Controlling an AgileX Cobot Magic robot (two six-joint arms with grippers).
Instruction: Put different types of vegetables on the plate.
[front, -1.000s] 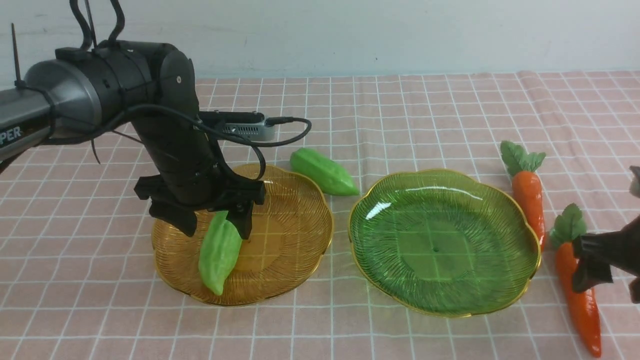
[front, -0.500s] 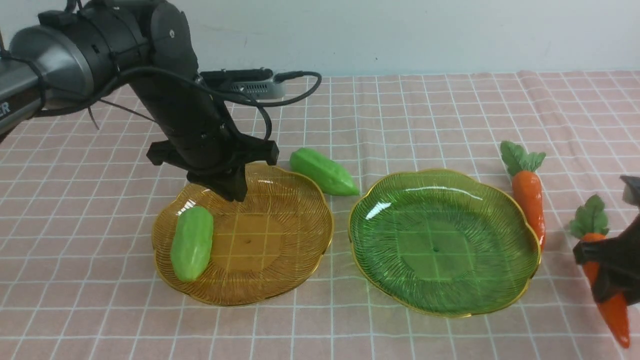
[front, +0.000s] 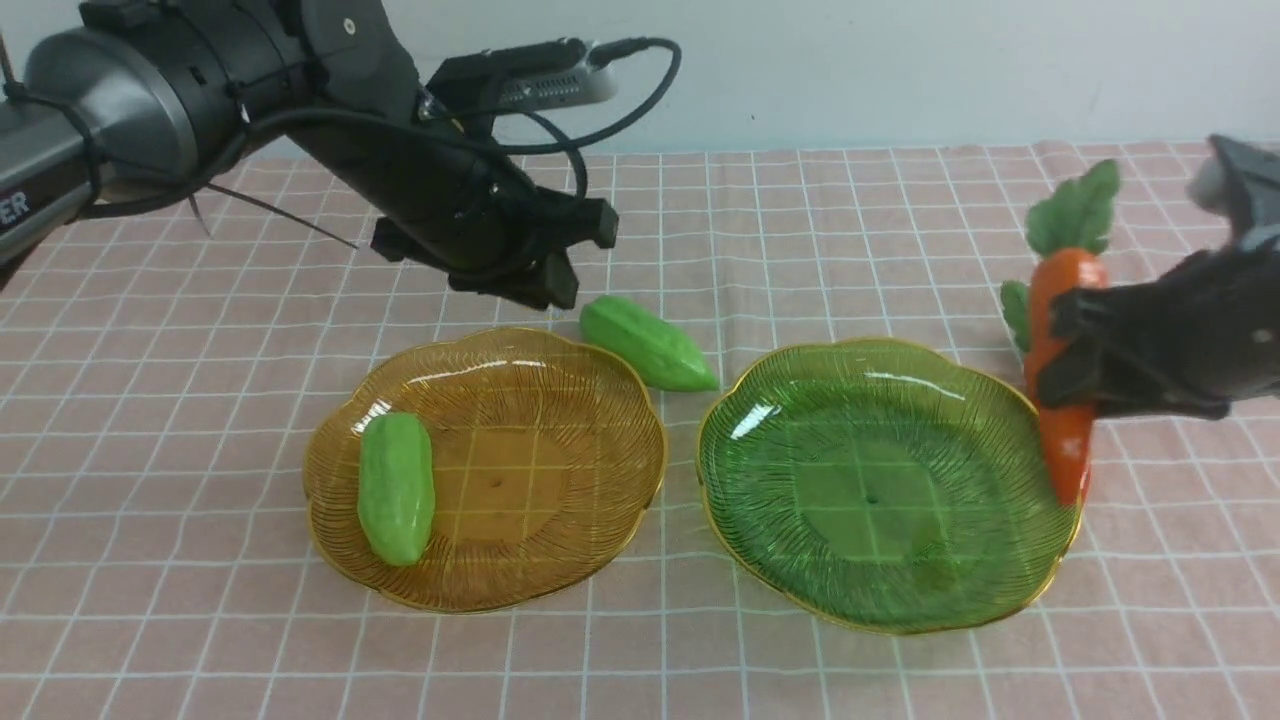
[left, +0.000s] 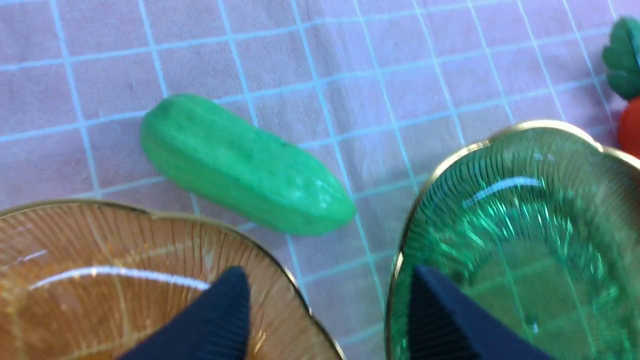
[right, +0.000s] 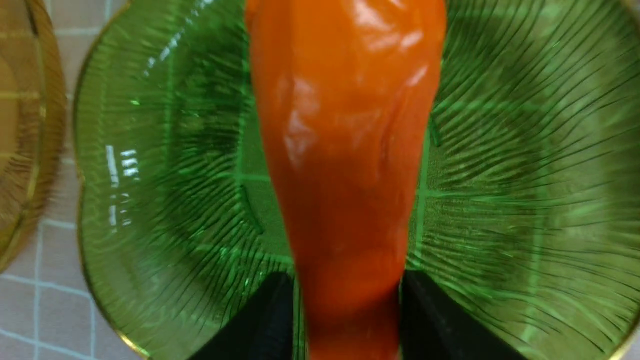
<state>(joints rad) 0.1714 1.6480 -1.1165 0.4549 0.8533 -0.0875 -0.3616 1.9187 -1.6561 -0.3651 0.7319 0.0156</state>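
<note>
One light-green gourd (front: 396, 488) lies on the amber plate (front: 560, 520), on its left side. A second gourd (front: 645, 343) (left: 245, 165) rests on the cloth between the amber plate and the green plate (front: 800, 560). My left gripper (front: 545, 285) (left: 326, 270) hangs open and empty above the amber plate's far rim, close to that second gourd. My right gripper (front: 1060, 348) (right: 347, 280) is shut on a carrot (front: 1065, 285) (right: 345, 150), held upright in the air at the green plate's right rim. Behind it only a leaf of another carrot (front: 1014, 305) shows.
A pink checked cloth (front: 640, 660) covers the table as far as a pale wall (front: 850, 70) behind. The two plates sit side by side with a narrow gap between them. The left arm's cable (front: 640, 90) loops above the gourd on the cloth.
My left gripper let go of the gourd onto the amber plate, then rose and moved back and to the right. My right gripper lifted the carrot off the cloth toward the green plate.
</note>
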